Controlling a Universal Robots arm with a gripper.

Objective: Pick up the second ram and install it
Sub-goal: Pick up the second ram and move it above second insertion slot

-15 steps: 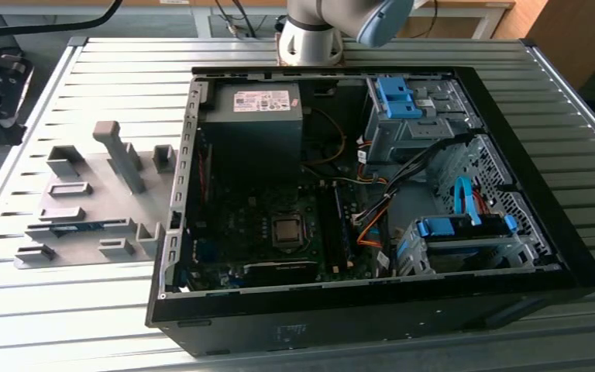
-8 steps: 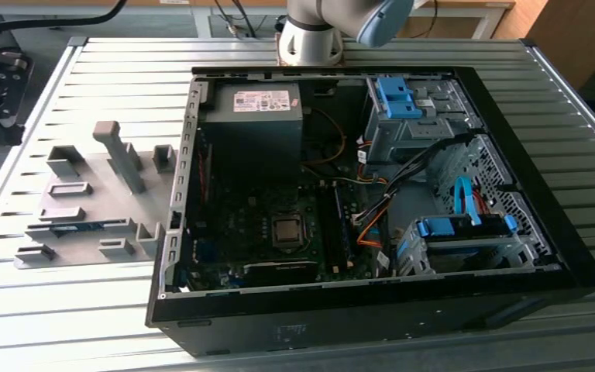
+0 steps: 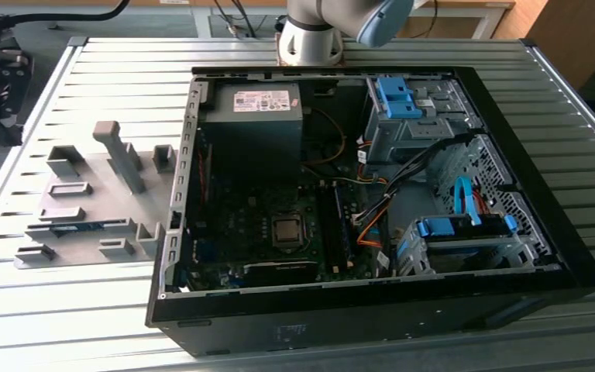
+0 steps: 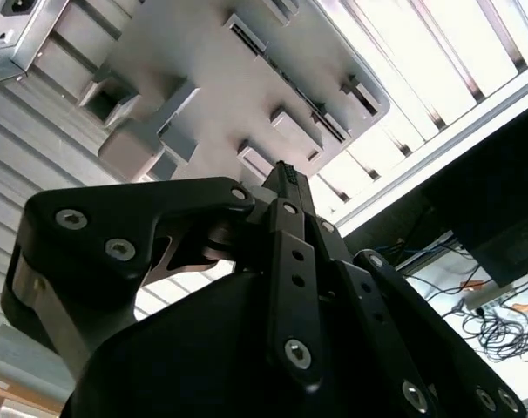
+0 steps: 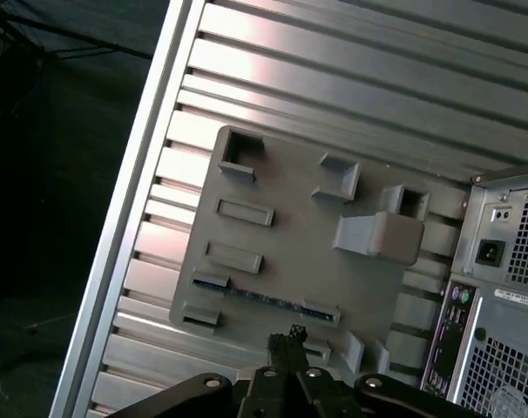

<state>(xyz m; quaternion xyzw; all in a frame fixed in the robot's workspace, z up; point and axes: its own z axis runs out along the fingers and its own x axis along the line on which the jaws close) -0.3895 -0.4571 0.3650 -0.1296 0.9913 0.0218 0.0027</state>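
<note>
The second ram [image 3: 70, 227] is a thin blue strip lying on edge in a slot of the grey fixture plate [image 3: 91, 167], on the table at the exterior view's left of the open computer case [image 3: 359, 194]. In the first wrist view the second ram [image 5: 266, 296] shows as a dark blue line between two small blocks of the fixture plate [image 5: 290, 218]. My gripper [image 5: 292, 333] hangs high above the plate, close over that slot, its fingers together and holding nothing. The second wrist view shows the gripper [image 4: 286, 174] from behind, tips closed over the plate [image 4: 203, 52].
The case lies open with its motherboard [image 3: 266, 225], power supply [image 3: 251, 124] and blue drive brackets [image 3: 396, 97] exposed; dark memory slots [image 3: 331, 221] run beside the processor socket. A tall grey post [image 3: 122, 155] rises from the fixture plate. The slatted table's edge [image 5: 129, 235] is near.
</note>
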